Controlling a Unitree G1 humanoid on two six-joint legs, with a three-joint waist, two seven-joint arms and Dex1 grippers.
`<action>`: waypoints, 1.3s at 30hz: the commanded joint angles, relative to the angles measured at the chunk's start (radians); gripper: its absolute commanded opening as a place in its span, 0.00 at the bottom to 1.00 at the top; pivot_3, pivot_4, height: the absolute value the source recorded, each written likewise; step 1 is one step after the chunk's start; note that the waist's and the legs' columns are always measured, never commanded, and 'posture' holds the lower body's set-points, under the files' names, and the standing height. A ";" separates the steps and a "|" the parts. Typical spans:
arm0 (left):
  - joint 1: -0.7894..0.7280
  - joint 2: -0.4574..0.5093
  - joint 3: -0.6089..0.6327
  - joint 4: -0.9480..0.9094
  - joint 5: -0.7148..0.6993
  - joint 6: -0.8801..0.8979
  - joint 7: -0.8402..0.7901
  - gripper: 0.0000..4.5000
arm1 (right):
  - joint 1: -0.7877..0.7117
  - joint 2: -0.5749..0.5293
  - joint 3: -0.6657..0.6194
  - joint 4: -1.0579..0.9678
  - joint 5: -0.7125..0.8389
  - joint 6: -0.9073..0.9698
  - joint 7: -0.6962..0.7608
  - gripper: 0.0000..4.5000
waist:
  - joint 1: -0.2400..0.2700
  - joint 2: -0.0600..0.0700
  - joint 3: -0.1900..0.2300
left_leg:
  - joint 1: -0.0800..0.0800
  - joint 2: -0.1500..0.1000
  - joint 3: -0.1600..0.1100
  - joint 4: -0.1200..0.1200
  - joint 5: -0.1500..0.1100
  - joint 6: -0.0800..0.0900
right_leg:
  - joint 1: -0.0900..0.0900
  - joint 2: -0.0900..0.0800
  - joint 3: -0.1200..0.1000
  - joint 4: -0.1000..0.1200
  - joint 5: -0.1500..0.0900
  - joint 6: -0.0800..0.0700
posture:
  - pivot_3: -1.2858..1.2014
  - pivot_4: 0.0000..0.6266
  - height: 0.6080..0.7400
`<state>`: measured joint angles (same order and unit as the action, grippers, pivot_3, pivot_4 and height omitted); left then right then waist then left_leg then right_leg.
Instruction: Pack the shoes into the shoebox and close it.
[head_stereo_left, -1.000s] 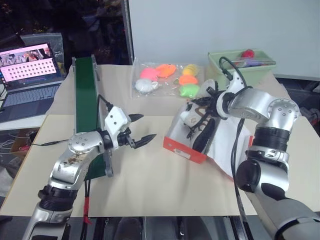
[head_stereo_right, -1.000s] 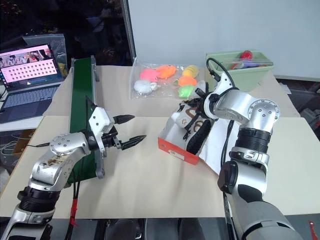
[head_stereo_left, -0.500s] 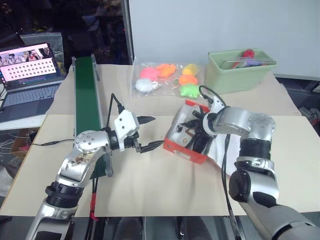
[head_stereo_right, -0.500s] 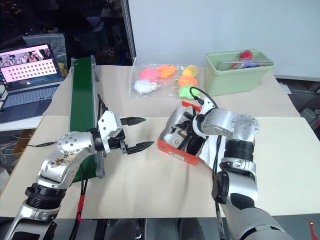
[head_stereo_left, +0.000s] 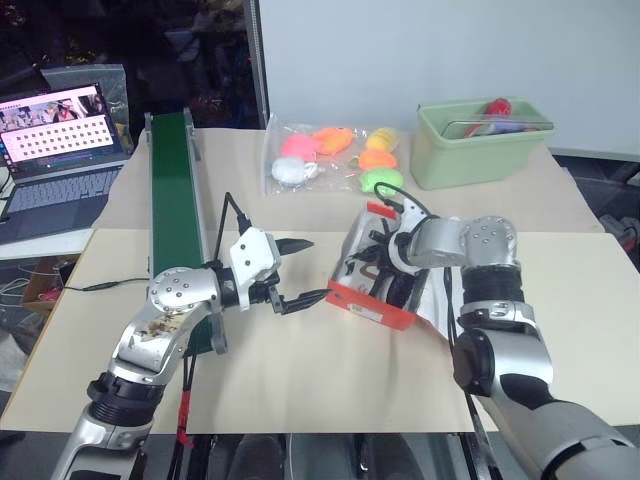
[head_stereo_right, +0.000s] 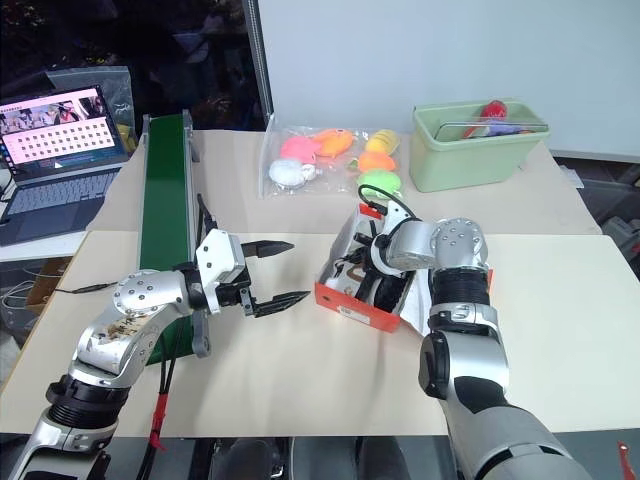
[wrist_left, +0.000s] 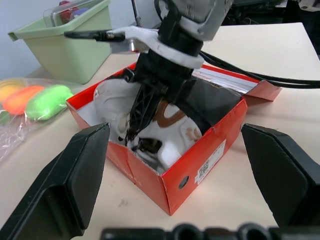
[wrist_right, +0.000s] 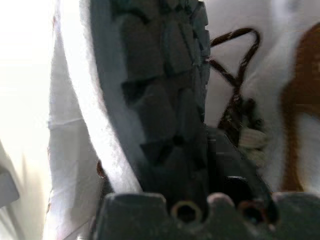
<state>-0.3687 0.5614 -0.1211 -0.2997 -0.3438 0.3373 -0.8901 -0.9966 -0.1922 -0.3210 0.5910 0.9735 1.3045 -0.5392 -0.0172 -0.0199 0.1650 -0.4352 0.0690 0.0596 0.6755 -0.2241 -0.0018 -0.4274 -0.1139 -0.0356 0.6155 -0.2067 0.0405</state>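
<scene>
Left gripper (head_stereo_right: 272, 272), two black fingers, stood wide open and empty, hovering over the beige table top (head_stereo_right: 300, 380); fingertips aimed across the table at the near short end of the red-orange cardboard shoebox (head_stereo_right: 358, 303), close to it but apart from it. From the left wrist view the shoebox (wrist_left: 200, 165) sat between the two spread fingers (wrist_left: 70, 185), a corner and the small white label facing the camera. Shoebox lay open on the table, long axis running from near-left to far-right, white inside exposed, flap lid folded down flat on the far-right side. Right gripper (head_stereo_left: 385, 262) reached down into the shoebox from its right side, among the pair of small white sneakers with dark laces and black soles (wrist_left: 165, 125). Right wrist view showed a black lugged sole (wrist_right: 165, 90) close against the camera, with white upper, brown side mark and dark lace beside it; could not tell how far the right fingers were parted or whether they gripped a shoe. Sneakers lay inside the shoebox, one on its side with sole turned outward, lengthwise along the box. Beyond the box: clear bag of colourful soft toys (head_stereo_right: 335, 158), pale green plastic bin (head_stereo_right: 475, 150) at far right, long green conveyor strip (head_stereo_right: 165, 200) along the left, open laptop (head_stereo_right: 60, 150) far left.
</scene>
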 joint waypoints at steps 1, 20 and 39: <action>-0.003 0.000 0.011 -0.036 -0.008 -0.003 0.004 1.00 | -0.021 0.023 -0.032 -0.021 -0.035 -0.007 0.059 0.68 | -0.001 0.000 0.000 | 0.000 0.000 0.000 0.000 0.000 0.000 | 0.000 0.000 0.000 0.000 0.000 0.000 | 0.52 0.24 0.92; -0.025 -0.020 0.006 0.041 0.004 -0.046 -0.020 1.00 | -0.095 0.013 -0.309 -0.452 -0.041 0.308 0.012 0.97 | 0.003 0.000 0.000 | 0.000 0.000 0.000 0.000 0.000 0.000 | 0.000 0.000 0.000 0.001 0.000 0.000 | 0.52 0.24 0.92; -0.044 0.027 0.019 0.214 0.007 -0.143 -0.179 1.00 | 0.794 -0.528 -0.119 -1.124 0.634 0.212 0.484 0.01 | 0.001 0.000 0.000 | 0.007 0.000 0.000 0.001 0.000 0.000 | 0.005 0.001 0.004 -0.003 -0.001 -0.001 | 0.52 0.24 0.92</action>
<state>-0.3913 0.5802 -0.1203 -0.0989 -0.3224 0.2337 -1.0397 -0.2281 -0.7008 -0.4652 -0.4591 1.5809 1.5683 -0.0918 -0.0166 -0.0198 0.1651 -0.4263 0.0686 0.0599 0.6761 -0.2243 -0.0017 -0.4228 -0.1124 -0.0292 0.6137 -0.2079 0.0398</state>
